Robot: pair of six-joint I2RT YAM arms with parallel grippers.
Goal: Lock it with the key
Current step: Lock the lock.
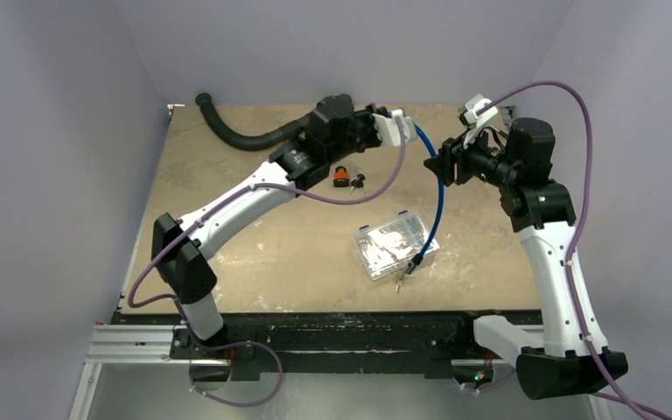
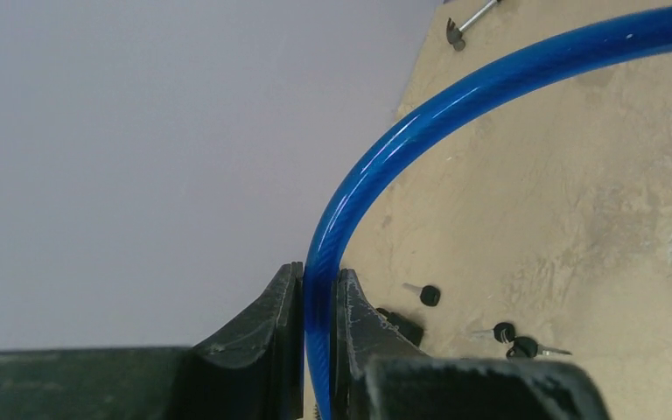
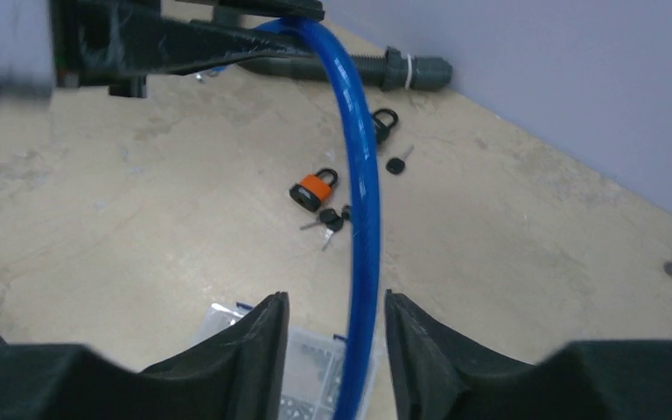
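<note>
Two grippers share the blue cable (image 2: 420, 122): the left gripper (image 2: 319, 289) pinches it to hold the loop aloft, the right gripper (image 3: 332, 324) stands spread around it, apparently for a hand-over.

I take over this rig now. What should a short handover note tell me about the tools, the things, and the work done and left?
Left tool: shut on the blue cable, holding it up.
Right tool: open; the cable runs between its jaws, not gripped.
Things: the cable's other end hangs over the clear box. The orange padlock and keys lie side by side on the table.
Done: cable raised.
Left: no tool holds a key; taking one and locking likely remain.
</note>
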